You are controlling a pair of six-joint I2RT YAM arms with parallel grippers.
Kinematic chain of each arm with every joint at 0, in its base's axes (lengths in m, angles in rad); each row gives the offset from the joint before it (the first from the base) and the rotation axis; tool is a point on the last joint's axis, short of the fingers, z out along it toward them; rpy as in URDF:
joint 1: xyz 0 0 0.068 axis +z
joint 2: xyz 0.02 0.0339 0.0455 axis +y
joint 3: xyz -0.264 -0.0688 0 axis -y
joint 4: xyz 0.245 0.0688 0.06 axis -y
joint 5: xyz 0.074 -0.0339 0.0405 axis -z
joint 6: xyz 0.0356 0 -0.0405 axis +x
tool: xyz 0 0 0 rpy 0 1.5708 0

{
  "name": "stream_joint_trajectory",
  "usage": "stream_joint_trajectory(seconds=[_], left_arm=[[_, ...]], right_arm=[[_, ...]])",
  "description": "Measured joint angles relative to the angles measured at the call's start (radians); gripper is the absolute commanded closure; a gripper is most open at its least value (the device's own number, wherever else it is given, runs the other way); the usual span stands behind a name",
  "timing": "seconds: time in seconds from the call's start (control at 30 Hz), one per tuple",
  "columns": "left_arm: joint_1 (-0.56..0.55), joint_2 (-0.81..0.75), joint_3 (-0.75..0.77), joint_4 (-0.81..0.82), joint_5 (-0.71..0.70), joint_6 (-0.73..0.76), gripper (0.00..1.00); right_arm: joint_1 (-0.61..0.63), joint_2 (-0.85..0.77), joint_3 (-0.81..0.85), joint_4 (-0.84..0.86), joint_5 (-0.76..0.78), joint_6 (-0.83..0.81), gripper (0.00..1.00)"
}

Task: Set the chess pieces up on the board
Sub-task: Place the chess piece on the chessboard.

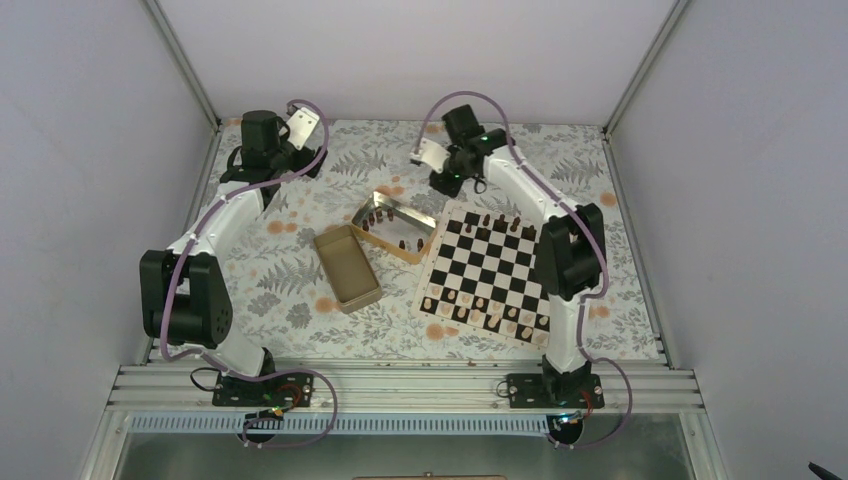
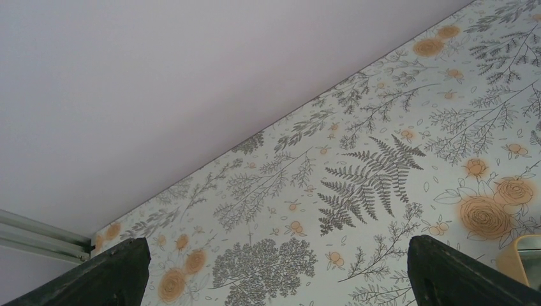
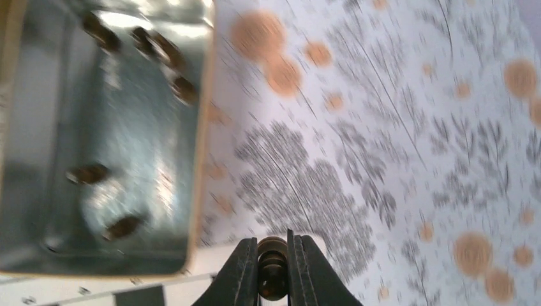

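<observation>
The board (image 1: 487, 270) lies right of centre on the table. A few dark brown pieces (image 1: 487, 220) stand along its far edge. More dark pieces (image 1: 397, 240) lie in an open golden tin (image 1: 392, 207) by the board's far left corner. My right gripper (image 1: 442, 180) hovers over that corner. In the right wrist view it (image 3: 272, 255) is shut on a dark piece (image 3: 272, 271), above the board's pale border (image 3: 191, 261). The tin (image 3: 38, 159) with loose dark pieces (image 3: 87, 173) shows on the left of that view. My left gripper (image 2: 274, 280) is open and empty at the far left (image 1: 305, 165).
A second golden tin (image 1: 347, 267), empty, lies left of the board. Pale wooden pieces (image 1: 480, 312) stand in rows on the board's near side. Walls close the floral table on three sides. A tin corner (image 2: 520, 255) shows in the left wrist view.
</observation>
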Motion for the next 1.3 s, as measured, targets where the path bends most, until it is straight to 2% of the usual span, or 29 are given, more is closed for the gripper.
stream_joint_trajectory(seconds=[0.2,0.67,1.1,1.3], left_arm=[[0.000,-0.004,0.000,0.000,-0.002,0.000,0.00],[0.000,-0.004,0.000,0.000,-0.005,0.000,0.00],[0.000,-0.004,0.000,-0.001,-0.008,0.000,0.00],[0.000,-0.004,0.000,-0.001,-0.008,0.000,0.00]], right_arm=[[-0.125,0.021,-0.052,0.014,-0.003,-0.003,0.92],[-0.164,0.021,-0.162,0.046,-0.032,-0.014,0.92],[-0.252,-0.281,-0.518,0.067,-0.058,-0.009,0.90],[-0.268,-0.335,-0.633,0.121,-0.083,0.002,0.91]])
